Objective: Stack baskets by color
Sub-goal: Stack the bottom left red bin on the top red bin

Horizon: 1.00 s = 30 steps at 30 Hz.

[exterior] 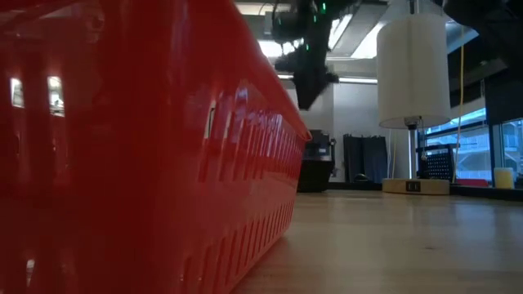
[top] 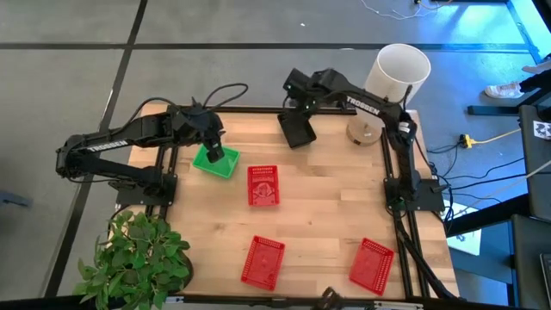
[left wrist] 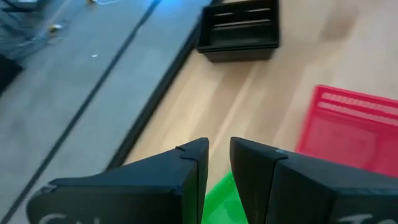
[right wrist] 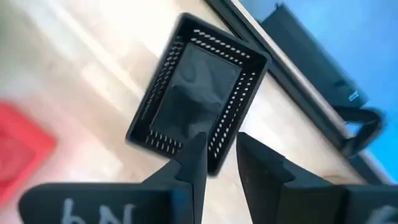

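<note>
Left claw (top: 213,153) is empty, well above the green basket (top: 215,163) at about 10 o'clock on the table. Right claw (top: 297,110) is empty, above a black basket (top: 297,129) at 12, long axis running 12-to-6. Three red baskets (top: 263,185) lie around 6, all lengthwise 12-to-6.

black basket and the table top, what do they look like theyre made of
The black basket looks like moulded plastic with a slightly glossy finish: thin walls pierced by rows of small holes, and a soft sheen on its floor. The table top looks like pale wood, probably butcher-block style: parallel light strips with visible grain and a smooth, matte-to-satin surface.
</note>
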Available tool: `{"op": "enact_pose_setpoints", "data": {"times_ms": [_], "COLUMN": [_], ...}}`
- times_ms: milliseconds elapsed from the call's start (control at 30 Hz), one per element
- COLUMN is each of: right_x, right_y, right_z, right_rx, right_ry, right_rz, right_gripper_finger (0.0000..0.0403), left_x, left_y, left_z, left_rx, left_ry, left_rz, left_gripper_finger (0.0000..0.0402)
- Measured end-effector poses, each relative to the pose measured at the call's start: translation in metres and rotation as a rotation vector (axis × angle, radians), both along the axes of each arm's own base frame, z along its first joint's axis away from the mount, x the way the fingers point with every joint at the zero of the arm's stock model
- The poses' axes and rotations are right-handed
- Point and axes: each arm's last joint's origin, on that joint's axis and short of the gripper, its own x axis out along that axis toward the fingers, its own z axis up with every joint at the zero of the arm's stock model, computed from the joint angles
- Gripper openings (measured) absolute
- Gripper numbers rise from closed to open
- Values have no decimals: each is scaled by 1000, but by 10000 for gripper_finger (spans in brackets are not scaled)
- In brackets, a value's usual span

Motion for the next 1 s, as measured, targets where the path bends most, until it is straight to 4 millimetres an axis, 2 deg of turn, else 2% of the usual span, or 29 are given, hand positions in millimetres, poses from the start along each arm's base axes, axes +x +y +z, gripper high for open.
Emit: {"op": "enact_pose_setpoints", "data": {"times_ms": [167,300,433,667,833,1000], "right_x": [9,3,-13,-50,-75,-97], "right_y": [51,95,144,223,261,289], "right_z": [31,57,79,105,121,131], "right_rx": [-68,-82,-66,-12,83,167], "right_ry": [-2,-63,-91,-106,-181,-229], "right_rz": [127,234,376,674,824,884], "right_gripper_finger": [87,87,87,87,87,87], "left_x": [1,2,4,8,12,17], "left_y": [-4,-6,-11,-26,-40,-49], "left_z": [-1,-1,-1,0,3,8], "left_rx": [-88,-143,-172,-164,-140,-156], "left_ry": [-22,-36,-39,-31,-55,-123], "left_rz": [-107,-176,-249,-499,-702,-715], "left_gripper_finger": [58,58,58,58,58,58]}}
